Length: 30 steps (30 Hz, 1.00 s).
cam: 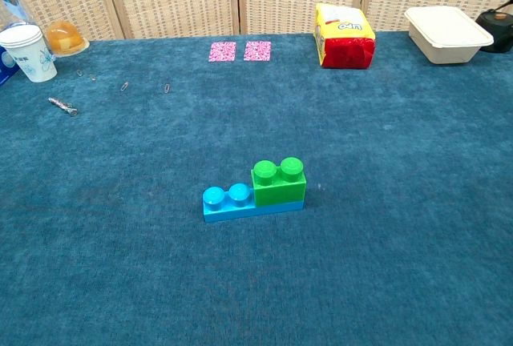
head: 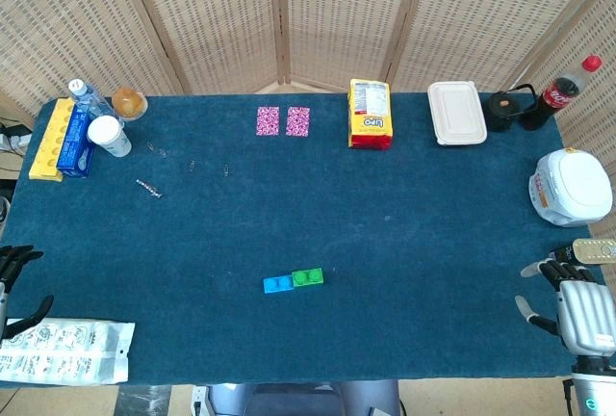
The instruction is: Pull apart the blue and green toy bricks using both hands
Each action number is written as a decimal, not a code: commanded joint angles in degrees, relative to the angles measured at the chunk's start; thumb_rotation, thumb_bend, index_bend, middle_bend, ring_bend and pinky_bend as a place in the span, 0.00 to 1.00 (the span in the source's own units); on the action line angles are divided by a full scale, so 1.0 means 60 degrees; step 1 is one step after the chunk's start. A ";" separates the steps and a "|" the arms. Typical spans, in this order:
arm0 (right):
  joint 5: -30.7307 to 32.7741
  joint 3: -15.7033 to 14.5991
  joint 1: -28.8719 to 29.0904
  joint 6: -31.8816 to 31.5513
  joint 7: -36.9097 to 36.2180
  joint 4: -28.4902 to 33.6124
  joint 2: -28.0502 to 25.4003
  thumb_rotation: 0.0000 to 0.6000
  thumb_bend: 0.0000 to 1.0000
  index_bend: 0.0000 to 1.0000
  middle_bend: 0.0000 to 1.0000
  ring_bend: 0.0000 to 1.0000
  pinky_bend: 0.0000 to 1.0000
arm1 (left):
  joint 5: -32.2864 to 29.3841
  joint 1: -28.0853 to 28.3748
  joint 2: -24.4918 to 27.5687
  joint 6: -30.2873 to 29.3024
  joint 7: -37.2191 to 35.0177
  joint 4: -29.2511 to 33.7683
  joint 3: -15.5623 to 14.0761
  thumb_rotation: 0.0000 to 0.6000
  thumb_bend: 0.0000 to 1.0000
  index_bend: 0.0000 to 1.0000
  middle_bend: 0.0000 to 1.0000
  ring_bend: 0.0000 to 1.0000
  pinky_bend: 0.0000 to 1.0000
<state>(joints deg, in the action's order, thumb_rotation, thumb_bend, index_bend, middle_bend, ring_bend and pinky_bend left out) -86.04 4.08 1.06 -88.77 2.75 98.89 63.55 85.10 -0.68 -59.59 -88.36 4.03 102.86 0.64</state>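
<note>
Blue cloth-covered table [head: 404, 243], backed by a folding woven-reed screen [head: 212, 12] across the whole far side.

Far-left corner: yellow tray [head: 48, 142] with a blue box [head: 75, 151] lying just beside it, a clear bottle [head: 85, 94], a white paper cup [head: 108, 136], and a small clear tub [head: 129, 103] holding something orange-brown. A few paper clips [head: 192, 166] and a small metal piece [head: 148, 188] are scattered near them. Two pink patterned squares [head: 282, 120] sit side by side at far centre. A yellow and red packet [head: 371, 114] stands right of them, then a closed white clamshell box [head: 456, 113]; contents not visible. Beyond that, a dark object [head: 501, 110] and a cola bottle [head: 565, 90] standing at the corner. A white lidded tub [head: 571, 186] sits at the right edge. A printed plastic bag [head: 63, 351] lies flat at the near-left corner.

Blue brick [cam: 240, 205] lies flat at near centre, long base piece; green brick [cam: 278, 179] is seated on its right half, studs up, the two joined. Nothing stands close around them.

Left hand [head: 13, 272] at the left table edge, mostly out of frame; a few dark fingers show, apart, holding nothing. Right hand [head: 568, 300] at the near-right edge, fingers spread, empty. Both well apart from the bricks. Neither hand shows in the chest view.
</note>
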 commanded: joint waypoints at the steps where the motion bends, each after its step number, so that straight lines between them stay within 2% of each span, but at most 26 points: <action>1: 0.0011 -0.0035 -0.0034 0.0000 -0.0005 0.0002 -0.0001 1.00 0.30 0.44 0.44 0.43 0.36 | 0.0031 0.0012 -0.0005 0.0001 0.0006 0.0011 -0.0006 0.94 0.32 0.28 0.24 0.16 0.23; 15: -0.0280 -0.0139 -0.0202 -0.0297 -0.0323 -0.0233 0.0011 1.00 0.30 0.44 0.44 0.42 0.36 | 0.0202 0.0011 0.0160 -0.0001 -0.0083 0.0118 -0.0062 0.95 0.32 0.28 0.24 0.16 0.24; 22: -0.0369 -0.0148 -0.0144 -0.0219 -0.0350 -0.0193 -0.0006 1.00 0.30 0.44 0.44 0.42 0.36 | 0.0398 0.0673 0.0551 0.0948 0.0420 0.0665 -0.0019 0.94 0.32 0.28 0.24 0.17 0.31; 30: -0.0420 -0.0188 -0.0139 -0.0167 -0.0492 -0.0252 -0.0050 1.00 0.30 0.44 0.44 0.43 0.36 | 0.0501 0.1758 0.0640 0.2314 0.1346 0.1464 0.0231 0.94 0.32 0.28 0.30 0.26 0.39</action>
<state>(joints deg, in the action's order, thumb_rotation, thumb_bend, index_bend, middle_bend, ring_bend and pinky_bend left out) -88.53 2.96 0.21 -89.81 -0.19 97.37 63.29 87.80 8.00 -55.81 -76.56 10.32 110.34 1.45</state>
